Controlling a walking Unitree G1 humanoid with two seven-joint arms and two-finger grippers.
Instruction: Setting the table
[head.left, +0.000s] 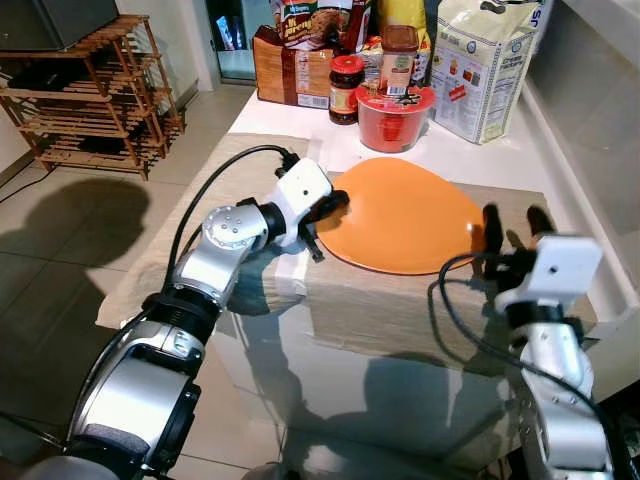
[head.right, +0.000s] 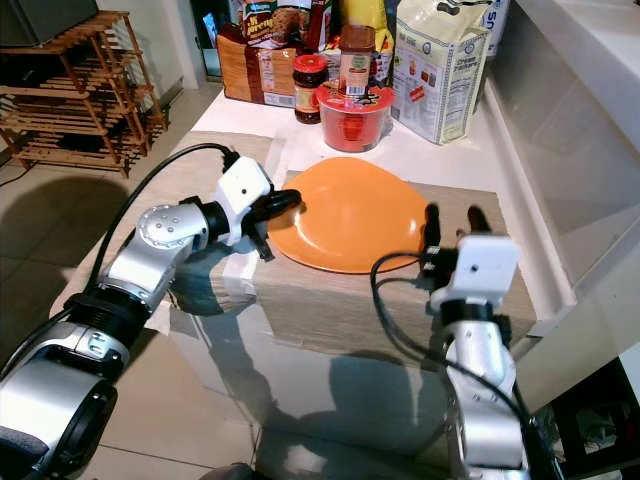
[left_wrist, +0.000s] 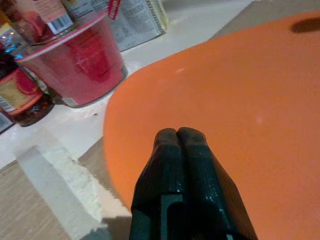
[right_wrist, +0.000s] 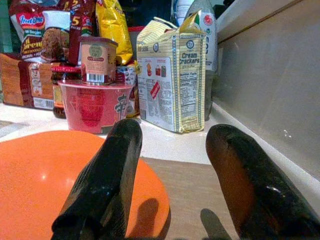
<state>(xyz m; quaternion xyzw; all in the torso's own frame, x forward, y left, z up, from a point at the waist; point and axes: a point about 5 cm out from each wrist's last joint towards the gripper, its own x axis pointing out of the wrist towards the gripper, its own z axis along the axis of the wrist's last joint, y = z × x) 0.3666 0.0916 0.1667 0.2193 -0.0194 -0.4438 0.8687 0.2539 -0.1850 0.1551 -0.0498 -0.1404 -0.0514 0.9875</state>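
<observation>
An orange plate (head.left: 405, 215) lies on a beige placemat (head.left: 400, 310) spread over the white counter. My left gripper (head.left: 338, 203) reaches in from the left, its two black fingers (left_wrist: 179, 150) pressed together and hovering over the plate's left rim, with nothing seen between them. At the plate's right edge my right gripper (head.left: 515, 225) stands open. Its fingers (right_wrist: 107, 170) point toward the back of the counter, one over the rim and the other over the placemat.
Behind the plate stand a red noodle cup (head.left: 395, 118), jars (head.left: 346, 88), a cracker bag (head.left: 485, 60) and other food packs. A wall (head.right: 580, 120) runs along the counter's right side. A wooden rack (head.left: 90, 95) stands on the floor at far left.
</observation>
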